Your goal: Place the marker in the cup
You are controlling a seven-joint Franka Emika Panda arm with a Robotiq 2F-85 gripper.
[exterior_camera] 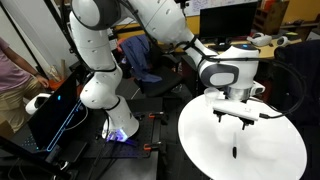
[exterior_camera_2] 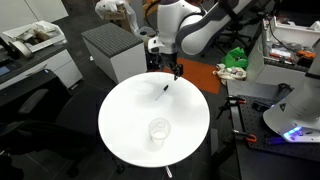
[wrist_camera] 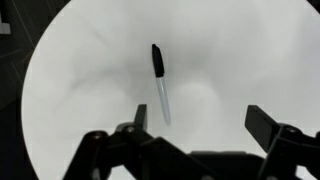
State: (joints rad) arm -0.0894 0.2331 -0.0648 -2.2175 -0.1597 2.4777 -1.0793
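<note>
The marker (wrist_camera: 161,85) lies flat on the round white table (wrist_camera: 70,90); it has a black cap and a pale barrel. It also shows in both exterior views (exterior_camera_2: 165,92) (exterior_camera: 234,152) as a thin dark stick. My gripper (wrist_camera: 200,120) is open and empty. It hovers above the table with the marker just ahead of its left finger. In both exterior views the gripper (exterior_camera_2: 176,72) (exterior_camera: 239,119) hangs over the table near its edge. The translucent cup (exterior_camera_2: 158,131) stands upright towards the table's edge, apart from the marker. The cup is out of the wrist view.
The white table (exterior_camera_2: 120,110) bears only the marker and the cup. A grey box (exterior_camera_2: 112,48) and cluttered desks (exterior_camera_2: 35,40) stand around it. A green object (exterior_camera_2: 236,57) lies next to an orange surface near the table. A person (exterior_camera: 12,80) stands at the edge.
</note>
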